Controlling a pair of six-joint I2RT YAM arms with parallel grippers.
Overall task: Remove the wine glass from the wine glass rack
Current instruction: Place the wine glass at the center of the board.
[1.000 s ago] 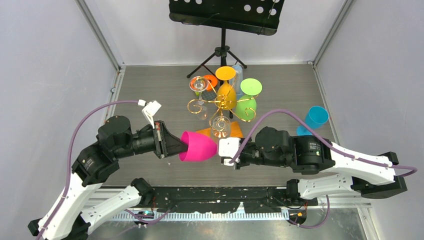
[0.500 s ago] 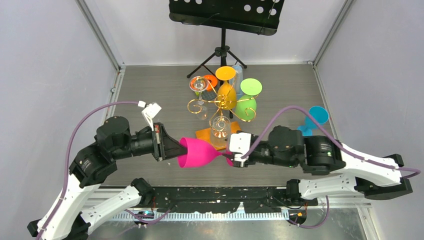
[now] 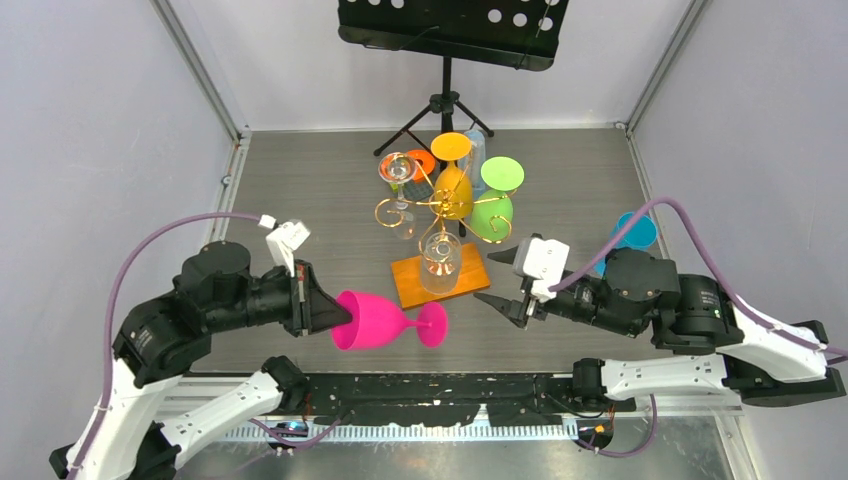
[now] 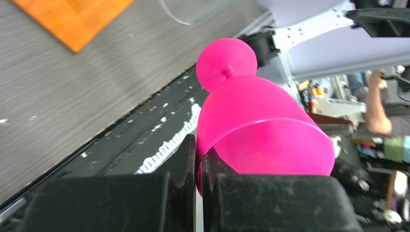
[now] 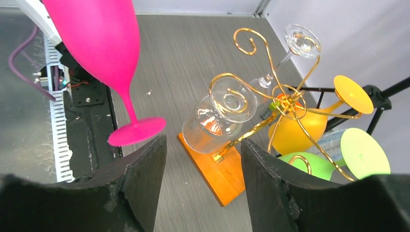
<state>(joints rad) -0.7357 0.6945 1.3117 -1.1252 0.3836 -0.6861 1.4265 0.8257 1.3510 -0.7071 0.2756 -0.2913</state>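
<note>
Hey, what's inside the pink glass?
One finger of the left gripper sits inside the pink glass, pinching its rim against the other finger outside. The glass's own side blocks the view deep into the bowl, so its bottom cannot be seen.

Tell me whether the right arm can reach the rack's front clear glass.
Probably yes: the open right gripper faces the clear glass with nothing between; the left gripper holds the pink glass aside.
</note>
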